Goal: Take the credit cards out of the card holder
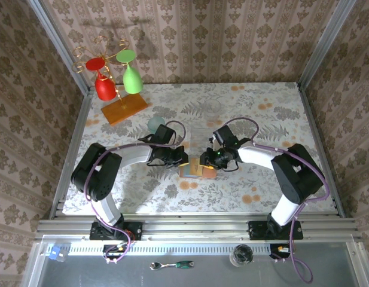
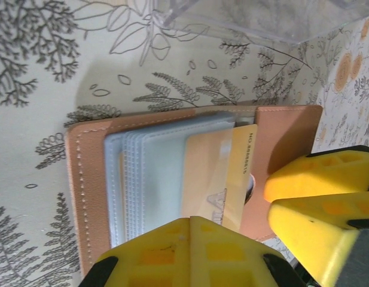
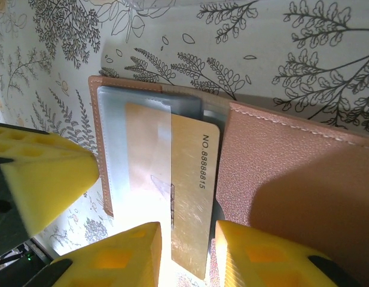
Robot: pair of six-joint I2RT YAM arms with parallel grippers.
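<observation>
Floral table (image 1: 274,107) bears card holder (image 2: 85,179), rack base (image 1: 131,109).

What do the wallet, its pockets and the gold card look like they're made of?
Wallet: probably leather or imitation, matte pinkish tan, stitched edge.
Pockets: clear, slightly frosted soft plastic, textured seams.
Card: likely stiff plastic, satin gold, printed number.

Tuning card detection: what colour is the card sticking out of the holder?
The card is orange-tan with a dark printed number; clearest in the right wrist view.
</observation>
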